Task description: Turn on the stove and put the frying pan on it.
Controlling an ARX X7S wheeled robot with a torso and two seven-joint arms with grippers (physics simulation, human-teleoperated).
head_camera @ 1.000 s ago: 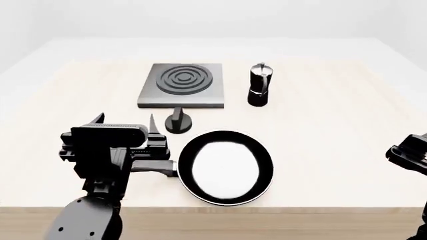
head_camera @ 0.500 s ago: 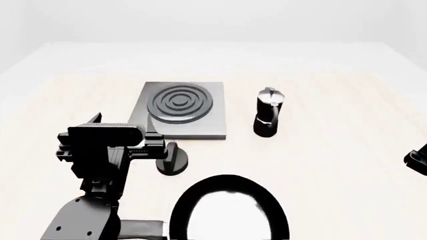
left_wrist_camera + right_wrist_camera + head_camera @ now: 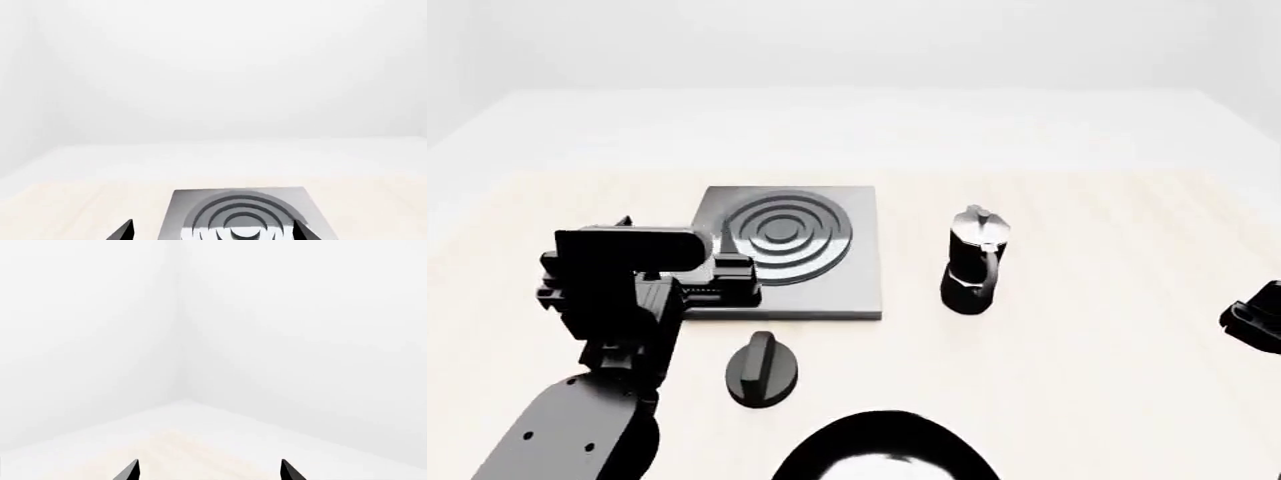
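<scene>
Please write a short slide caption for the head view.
Left gripper beside the stove, knob and pan nearer.

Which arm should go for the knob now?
Left. Its gripper hangs just behind the knob, beside the stove. The right gripper sits far off at the view's edge.

Pale wooden table (image 3: 1121,210) with faint grain, wide and flat. Beyond its far edge, white floor (image 3: 854,120) running to plain white walls (image 3: 854,40). Corner where two walls (image 3: 180,340) meet, visible in the right wrist view. Soft, even light, no hard shadows. No windows or other furniture in sight.
</scene>
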